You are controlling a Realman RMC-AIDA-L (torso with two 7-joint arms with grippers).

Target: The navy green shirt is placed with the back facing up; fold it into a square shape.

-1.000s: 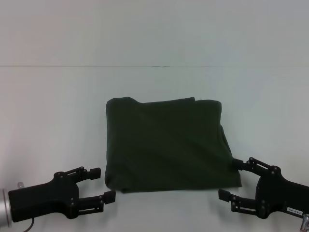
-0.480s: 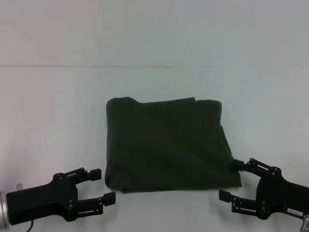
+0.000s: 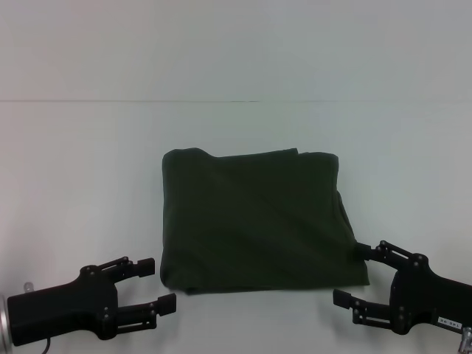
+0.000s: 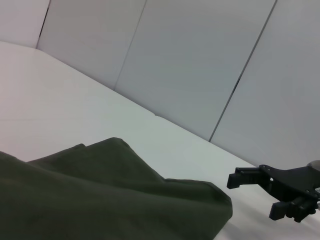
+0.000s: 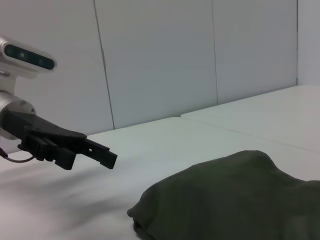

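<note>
The navy green shirt (image 3: pixel 254 221) lies folded into a rough square in the middle of the white table (image 3: pixel 81 169), plain side up. My left gripper (image 3: pixel 161 284) hovers just off the shirt's near left corner, open, nothing between its fingers. At the near right corner my right gripper (image 3: pixel 350 274) is also open, its upper finger hovering above the fabric edge. The left wrist view shows the shirt (image 4: pixel 100 195) with the right gripper (image 4: pixel 252 196) beyond it. The right wrist view shows the shirt (image 5: pixel 235 200) and the left gripper (image 5: pixel 92 157).
The white table stretches wide on all sides of the shirt, ending at a pale panelled wall (image 3: pixel 236 44) behind. A seam line (image 3: pixel 110 101) runs across the far part of the table.
The left arm has drawn back slightly toward the near left corner of the view. The right arm and the shirt have barely moved.
</note>
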